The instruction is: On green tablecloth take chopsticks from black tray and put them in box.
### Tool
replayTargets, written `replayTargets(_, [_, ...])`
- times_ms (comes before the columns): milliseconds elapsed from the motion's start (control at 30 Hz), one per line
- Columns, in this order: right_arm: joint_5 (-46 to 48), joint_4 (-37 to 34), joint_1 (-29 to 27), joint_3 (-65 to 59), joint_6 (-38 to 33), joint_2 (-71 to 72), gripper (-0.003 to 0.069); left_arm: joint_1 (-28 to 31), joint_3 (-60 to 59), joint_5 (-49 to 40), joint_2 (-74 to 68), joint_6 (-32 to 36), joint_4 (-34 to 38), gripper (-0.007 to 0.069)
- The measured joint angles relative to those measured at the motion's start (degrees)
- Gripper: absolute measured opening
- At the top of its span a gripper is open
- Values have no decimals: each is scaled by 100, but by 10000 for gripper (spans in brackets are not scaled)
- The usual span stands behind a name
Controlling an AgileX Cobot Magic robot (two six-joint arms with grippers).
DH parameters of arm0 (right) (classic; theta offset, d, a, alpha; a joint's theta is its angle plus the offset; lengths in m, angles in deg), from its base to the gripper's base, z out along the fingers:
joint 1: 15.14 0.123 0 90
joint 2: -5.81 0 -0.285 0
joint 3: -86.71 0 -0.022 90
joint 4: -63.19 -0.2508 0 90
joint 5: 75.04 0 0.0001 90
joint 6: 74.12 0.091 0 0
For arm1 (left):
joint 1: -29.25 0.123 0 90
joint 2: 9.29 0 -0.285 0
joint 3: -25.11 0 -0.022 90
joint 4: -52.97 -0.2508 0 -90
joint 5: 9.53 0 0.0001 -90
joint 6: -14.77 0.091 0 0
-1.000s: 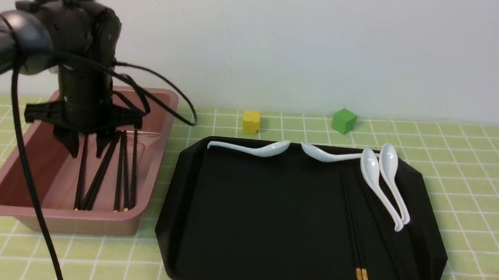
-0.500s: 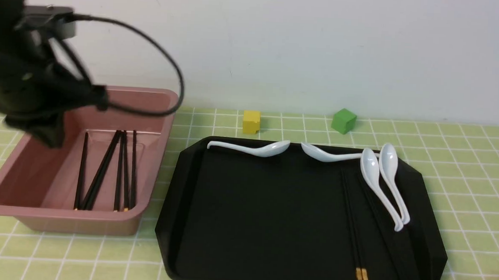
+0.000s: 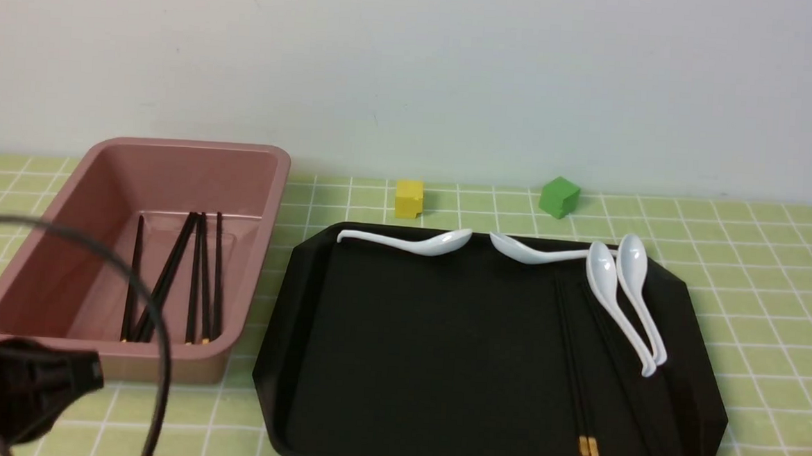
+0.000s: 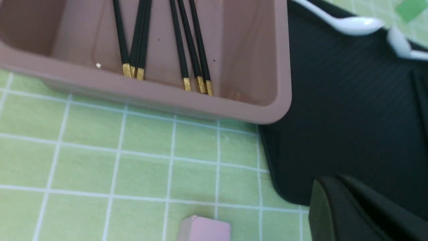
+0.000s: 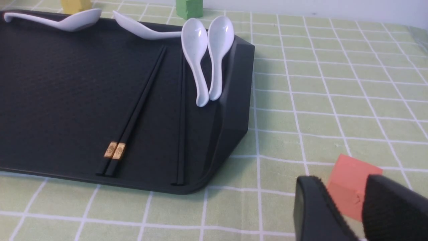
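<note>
The right gripper (image 5: pixel 342 189) hangs low over the green tablecloth (image 5: pixel 334 83), just off the near right corner of the black tray (image 5: pixel 67 83). Its fingers are parted with nothing between them, and an orange block (image 5: pixel 354 170) lies on the cloth beyond the gap. The left gripper (image 4: pixel 357 207) sits at the near left, in front of the box (image 3: pixel 58 237). Only one dark part of it shows, but it is clenched.

Six chopsticks (image 3: pixel 167 278) lie inside the box. On the tray's right side lie a banded pair (image 3: pixel 575 376) and, nearer the rim, a second pair (image 3: pixel 636 414) close against two white spoons (image 3: pixel 624 302).

The likely trouble is the second pair. Lifting it could drag or tip the spoons, and the rim beside it leaves little room for the fingers. Thin sticks lying flat may also slip, or one may be left behind.
</note>
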Motion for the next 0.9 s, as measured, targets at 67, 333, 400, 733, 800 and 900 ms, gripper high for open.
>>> replayTargets(67, [0, 0, 0, 0, 0, 0, 240, 0, -321, 401, 267, 6, 131, -13])
replayTargets(333, [0, 0, 0, 0, 0, 0, 240, 0, -538, 843, 536, 17, 196, -13])
replayTargets(400, [0, 0, 0, 0, 0, 0, 240, 0, -543, 843, 536, 17, 200, -13])
replayTargets(733, [0, 0, 0, 0, 0, 0, 240, 0, -543, 843, 536, 17, 202, -12])
replayTargets(800, [0, 0, 0, 0, 0, 0, 240, 0, -543, 843, 536, 17, 207, -11])
replayTargets(900, [0, 0, 0, 0, 0, 0, 240, 0, -543, 824, 633, 17, 213, -10])
